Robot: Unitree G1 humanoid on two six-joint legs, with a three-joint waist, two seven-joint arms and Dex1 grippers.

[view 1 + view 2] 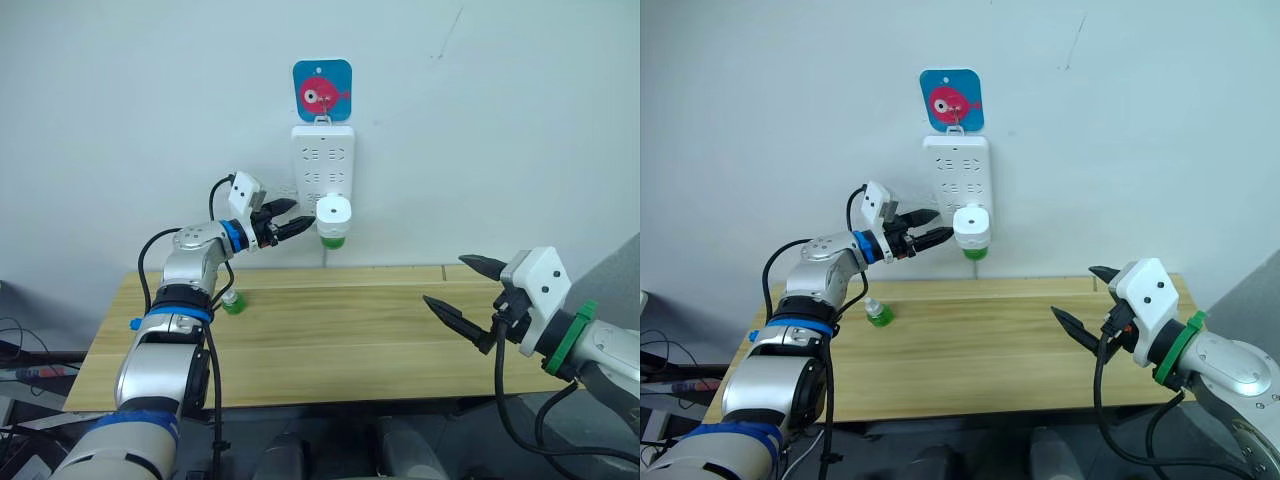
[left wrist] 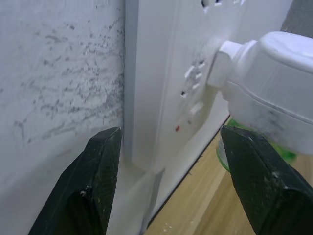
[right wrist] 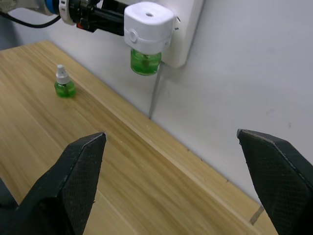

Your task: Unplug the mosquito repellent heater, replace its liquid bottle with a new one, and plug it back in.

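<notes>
just past the left gripper fingertips, the mosquito repellent heater is smooth white plastic with a soft sheen, like the power strip behind it. below the right gripper, the table is matt, pale, grained wood. the wall beside the left gripper's fingers looks matt and speckled.

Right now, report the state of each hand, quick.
Left hand: open, empty, beside the mosquito repellent heater plugged into the power strip.
Right hand: open, empty, above the table.

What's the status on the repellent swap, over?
Left gripper open, beside the mosquito repellent heater, not gripping. Heater plugged into power strip, green bottle attached. Right gripper open over table. Spare bottle standing on table. Nothing in the way.
</notes>
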